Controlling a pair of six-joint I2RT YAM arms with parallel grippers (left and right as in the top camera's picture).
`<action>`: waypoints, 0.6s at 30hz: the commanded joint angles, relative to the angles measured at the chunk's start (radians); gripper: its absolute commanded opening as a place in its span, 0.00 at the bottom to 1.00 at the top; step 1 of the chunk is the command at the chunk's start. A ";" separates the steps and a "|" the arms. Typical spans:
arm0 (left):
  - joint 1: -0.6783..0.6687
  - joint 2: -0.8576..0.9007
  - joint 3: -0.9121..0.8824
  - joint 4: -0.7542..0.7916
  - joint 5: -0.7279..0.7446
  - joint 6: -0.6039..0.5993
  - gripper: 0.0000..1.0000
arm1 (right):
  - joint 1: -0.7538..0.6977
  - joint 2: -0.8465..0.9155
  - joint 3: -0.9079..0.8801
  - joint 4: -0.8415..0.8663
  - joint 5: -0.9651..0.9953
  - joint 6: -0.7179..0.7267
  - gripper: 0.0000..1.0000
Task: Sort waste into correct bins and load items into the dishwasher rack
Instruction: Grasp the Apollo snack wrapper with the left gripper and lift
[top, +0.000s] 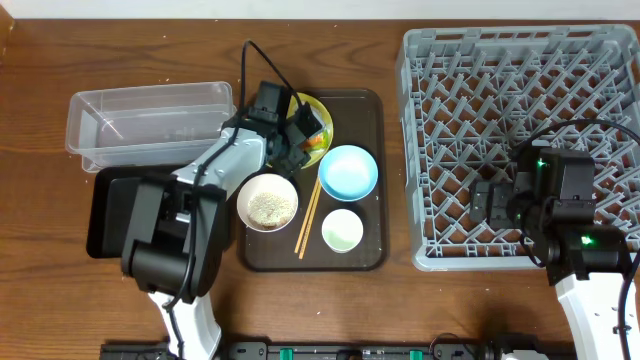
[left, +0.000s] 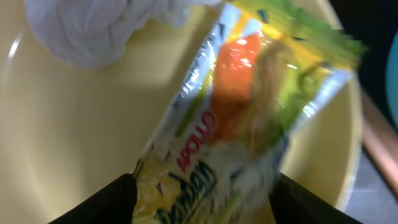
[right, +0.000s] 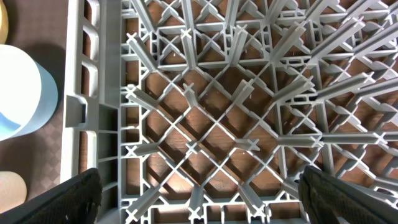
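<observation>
The snack wrapper (left: 242, 112), green, orange and white, lies on the yellow plate (left: 81, 137) beside a crumpled white tissue (left: 106, 25). My left gripper (left: 205, 208) is open low over the plate (top: 320, 108), and the wrapper's near end fills the gap between its black fingers. My right gripper (right: 199, 199) hangs open and holds nothing above the grey dishwasher rack (right: 93, 93), near its front left part (top: 482, 205). On the brown tray lie the light blue bowl (top: 348, 171), the white bowl (top: 267, 201) with rice, the pale cup (top: 342, 230) and the chopsticks (top: 308, 220).
The clear tub (top: 150, 120) stands at the back left, with the black tray (top: 105, 210) in front of it, partly under my left arm. The brown serving tray (top: 370, 255) sits between these bins and the rack (top: 520, 60).
</observation>
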 joint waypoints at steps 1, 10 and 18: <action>0.004 0.032 0.000 0.008 -0.018 0.021 0.71 | -0.003 -0.003 0.024 -0.002 -0.004 0.002 0.99; 0.005 0.039 0.000 0.007 -0.018 0.016 0.36 | -0.003 -0.003 0.024 -0.002 -0.004 0.002 0.99; 0.004 0.000 0.001 0.007 -0.018 -0.127 0.06 | -0.003 -0.003 0.024 -0.002 -0.004 0.002 0.99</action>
